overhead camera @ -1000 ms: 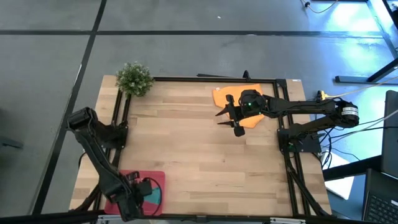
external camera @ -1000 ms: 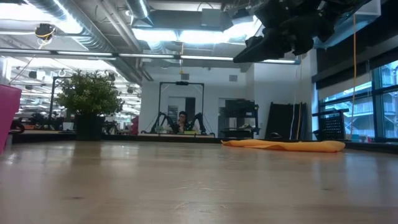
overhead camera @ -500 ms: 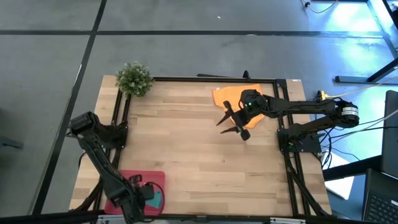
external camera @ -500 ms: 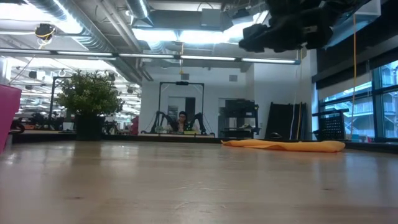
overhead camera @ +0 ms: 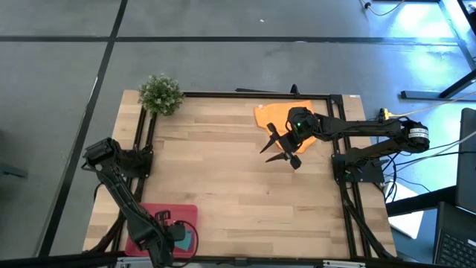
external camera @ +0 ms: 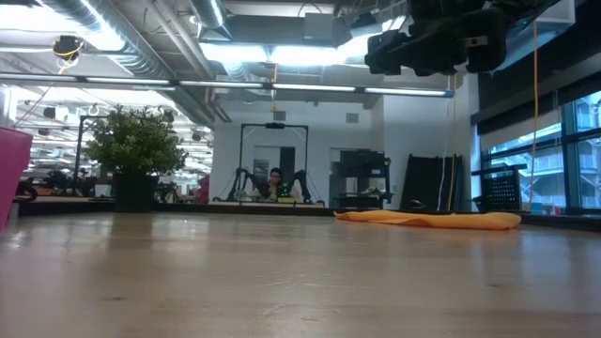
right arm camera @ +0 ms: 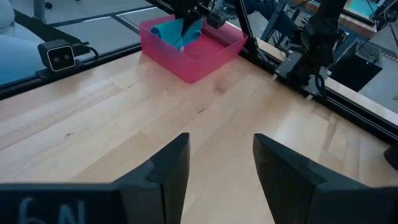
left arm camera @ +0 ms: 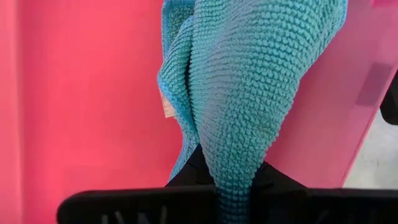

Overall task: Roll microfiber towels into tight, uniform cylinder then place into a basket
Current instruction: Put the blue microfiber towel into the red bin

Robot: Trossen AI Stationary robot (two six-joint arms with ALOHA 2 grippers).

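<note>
The teal towel (left arm camera: 249, 81) hangs bunched from my left gripper (left arm camera: 233, 205), which is shut on it over the red-pink basket (overhead camera: 151, 216) at the table's near left corner. In the right wrist view the teal towel (right arm camera: 182, 30) shows inside the basket's walls (right arm camera: 198, 61). The orange towel (overhead camera: 277, 113) lies flat on the table at the far right. My right gripper (overhead camera: 277, 147) hovers open above the bare wood just in front of it, with nothing between its fingers (right arm camera: 168, 165). My left gripper pinches a narrow bunched end of the teal towel (left arm camera: 231, 186) between its two fingers, several layers gathered together. The fingers come from above, pointing down. The towel hangs below them into the basket; whether its lower end rests on the basket floor I cannot tell.
A small green potted plant (overhead camera: 161, 94) stands at the far left corner. Black frame rails (overhead camera: 253, 94) run along the table's edges. Bare wood (overhead camera: 223, 179) stretches between the basket and the orange towel.
My left gripper has sunk toward the basket with the teal towel hanging from it. My right gripper has rolled its wrist in place above the table, staying open.
</note>
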